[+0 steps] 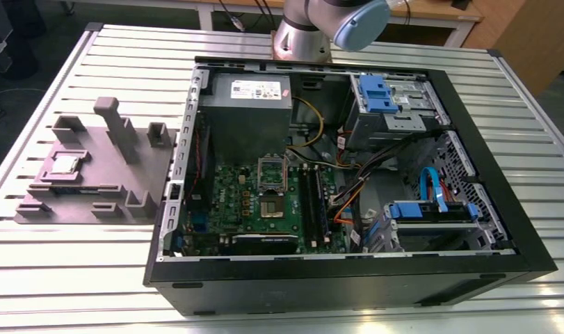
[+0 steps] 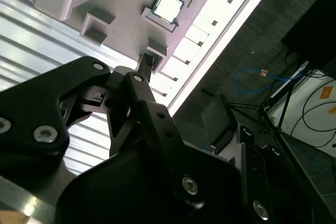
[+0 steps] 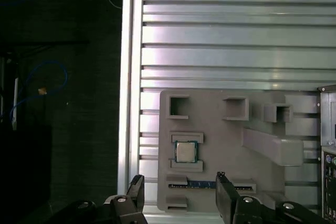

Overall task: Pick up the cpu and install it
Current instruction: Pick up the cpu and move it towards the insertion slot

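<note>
The cpu (image 3: pixel 185 151) is a small square chip with a shiny silver top. It lies flat in a recess of the grey fixture block (image 3: pixel 220 135) on the slatted table. In the exterior view the cpu (image 1: pixel 64 165) sits on the fixture (image 1: pixel 96 174) at the view's left, outside the computer case. My gripper (image 3: pixel 179 178) is open and holds nothing; its two black fingertips stand apart at the fixture's edge, short of the chip. The second wrist view shows the cpu (image 2: pixel 168 6) beyond a black finger (image 2: pixel 149 103).
The open computer case (image 1: pixel 504 209) lies on the table with the green motherboard (image 1: pixel 235 202) and its socket (image 1: pixel 270 207) exposed. A grey power-supply box (image 1: pixel 249 104) and blue drive brackets (image 1: pixel 375 94) are inside it. The fixture has tall posts (image 1: pixel 110 118). The table edge (image 3: pixel 126 103) borders dark floor.
</note>
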